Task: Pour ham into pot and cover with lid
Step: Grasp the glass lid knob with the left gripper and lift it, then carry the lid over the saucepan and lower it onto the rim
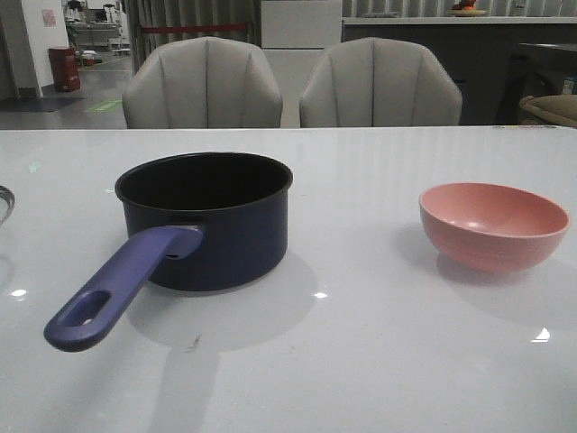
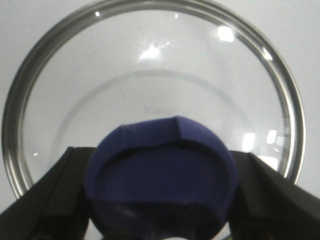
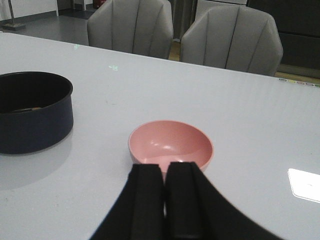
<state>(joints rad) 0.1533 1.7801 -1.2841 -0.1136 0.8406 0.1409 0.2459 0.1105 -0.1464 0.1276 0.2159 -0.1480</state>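
Note:
The dark navy pot point(image 1: 206, 221) stands left of centre, its purple-blue handle point(image 1: 117, 289) pointing toward the front left. Its inside is dark in the front view. In the right wrist view the pot point(image 3: 32, 112) shows a faint orange-pink bit of ham point(image 3: 29, 108) at the bottom. The clear glass lid point(image 2: 150, 85) lies under my left gripper point(image 2: 160, 155), whose fingers point(image 2: 70, 175) press both sides of its purple-blue knob point(image 2: 160, 180). Only the lid's rim point(image 1: 4, 203) shows at the front view's far left. My right gripper point(image 3: 165, 167) is shut and empty, just in front of the pink bowl.
The pink bowl point(image 1: 493, 225) stands empty at the right; it also shows in the right wrist view point(image 3: 171, 142). Two grey chairs point(image 1: 203, 86) stand behind the table's far edge. A white patch point(image 3: 305, 184) lies on the table right of the bowl.

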